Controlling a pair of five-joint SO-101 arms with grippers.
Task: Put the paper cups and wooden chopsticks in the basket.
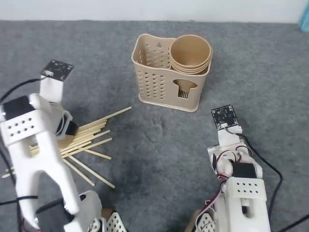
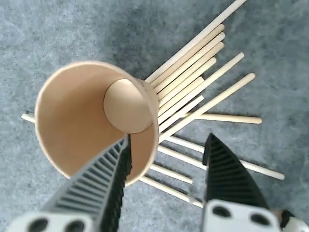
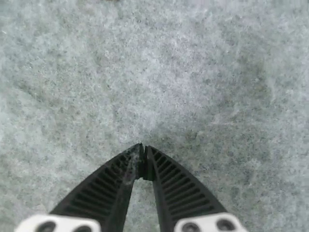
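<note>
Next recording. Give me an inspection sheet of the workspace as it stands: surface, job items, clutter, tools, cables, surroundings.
Surface: grey felt covers the table.
Job's things: the basket stands upright with stacked paper cups in one compartment. A loose paper cup stands upright on the scattered wooden chopsticks, outside the basket.
Clutter: nothing seen.
Grippers: the left tool is open at the loose paper cup's rim, one finger over its mouth and one outside. The right tool is shut over bare felt, holding nothing.
Cables: black cables run along both arms, clear of the job's things.
Surroundings: a pale wall lies behind the table, with a teal object at the far corner.
</note>
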